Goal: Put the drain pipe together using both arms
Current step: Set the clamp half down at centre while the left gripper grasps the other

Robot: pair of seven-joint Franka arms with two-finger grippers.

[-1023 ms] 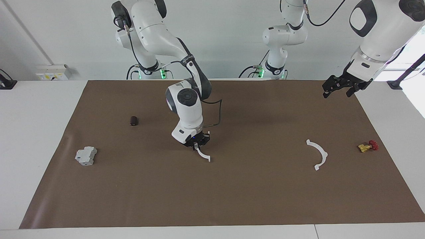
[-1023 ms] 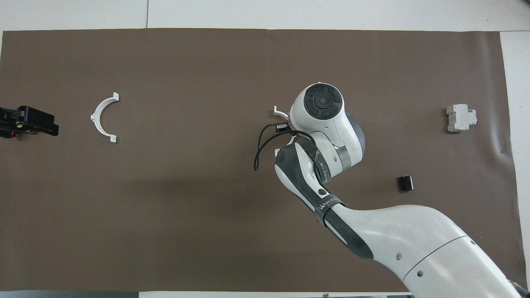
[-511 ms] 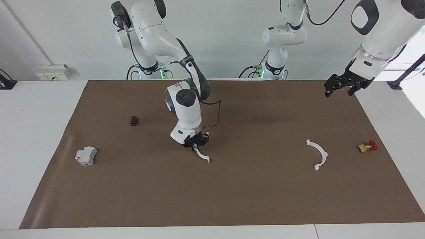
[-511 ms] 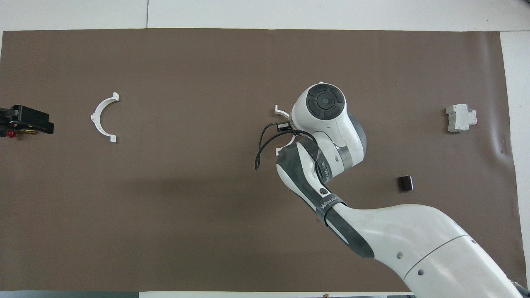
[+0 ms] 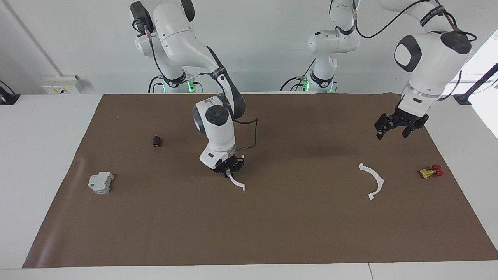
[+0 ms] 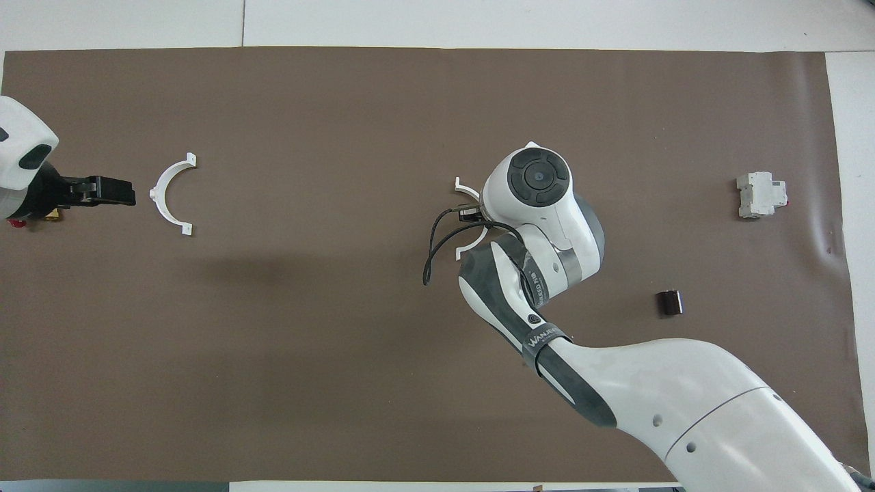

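One white half-ring piece (image 5: 236, 182) of the drain pipe is near the middle of the brown mat. My right gripper (image 5: 230, 171) is down at the mat and shut on its middle. In the overhead view the right wrist covers the gripper, and only the piece's two ends (image 6: 463, 184) show. The other half-ring piece (image 5: 380, 180) lies flat toward the left arm's end of the table; it also shows in the overhead view (image 6: 159, 203). My left gripper (image 5: 391, 133) hangs open and empty in the air over the mat, short of that piece, and shows beside it in the overhead view (image 6: 128, 192).
A grey blocky part (image 5: 100, 182) and a small dark cylinder (image 5: 156, 141) lie toward the right arm's end of the mat. A small red and yellow valve (image 5: 431, 171) lies near the mat's edge at the left arm's end, beside the free half-ring.
My left arm has swung in from the mat's corner and come down, so its gripper now hangs close to the free half-ring. My right gripper and its piece have barely shifted.
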